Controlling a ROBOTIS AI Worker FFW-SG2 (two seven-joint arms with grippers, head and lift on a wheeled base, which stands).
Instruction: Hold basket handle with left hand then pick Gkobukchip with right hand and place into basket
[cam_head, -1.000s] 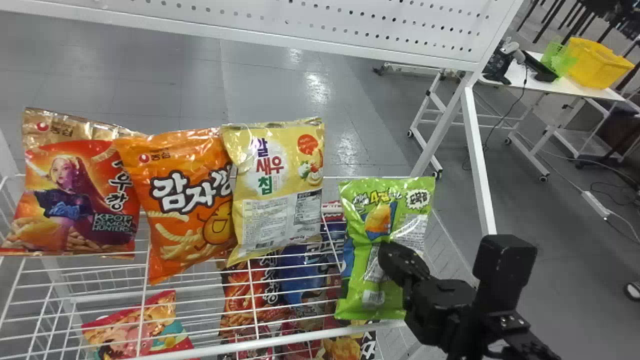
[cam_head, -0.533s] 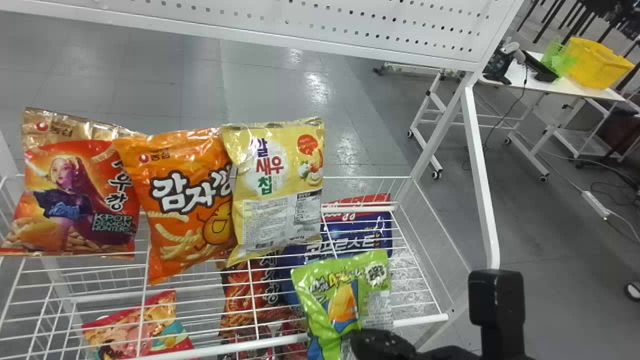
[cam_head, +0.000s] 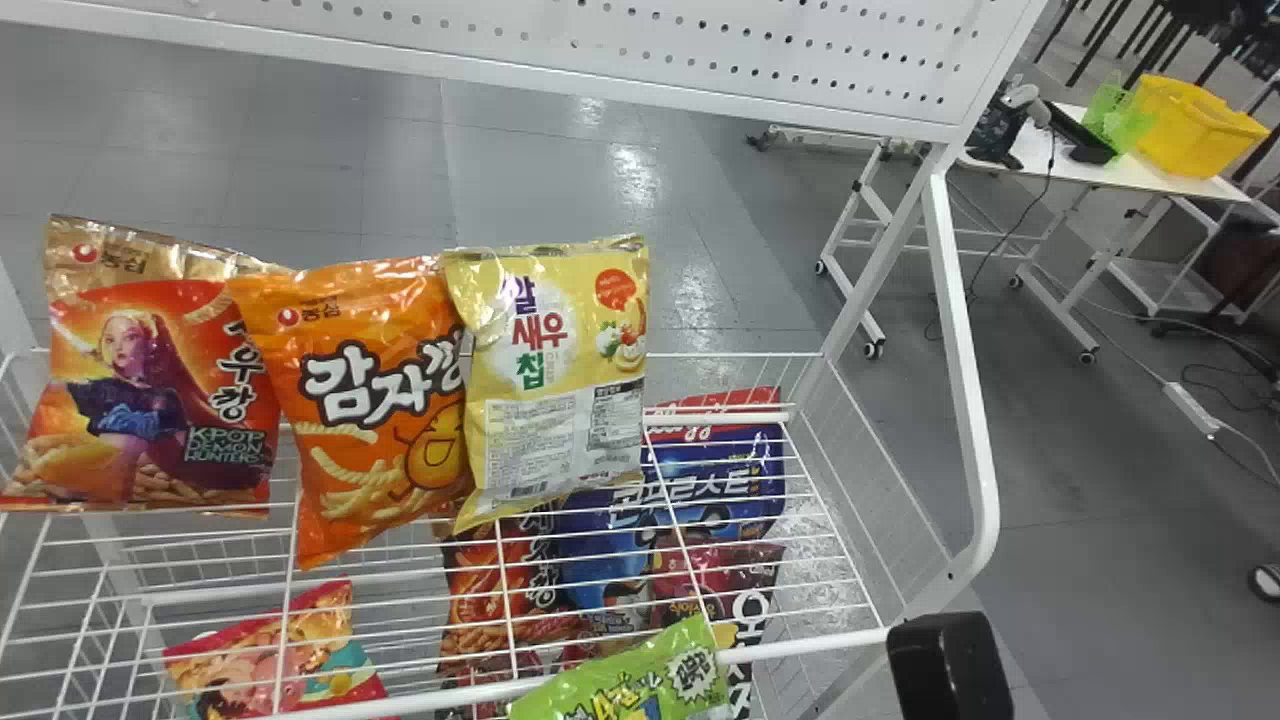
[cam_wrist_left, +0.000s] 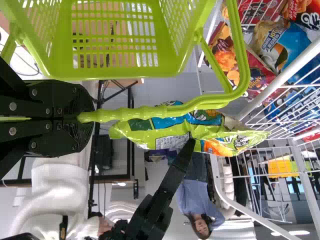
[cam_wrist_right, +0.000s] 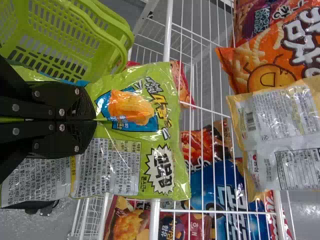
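At the bottom edge of the head view, a black part of my right gripper shows beside the top of the green Gkobukchip bag. In the right wrist view my right gripper is shut on the middle of the Gkobukchip bag, with the green basket behind it. The left wrist view has my left gripper shut on the handle of the upright basket. The bag hangs beside that handle, outside the basket, with the other arm's black fingers at its side.
Red, orange and yellow snack bags lie on the white wire shelf. More bags lie on the level below. A slanted white post stands at the shelf's right.
The right arm has drawn the green bag off the shelf's right part, toward the bottom edge of the head view and somewhat left. The other shelf bags have not moved.
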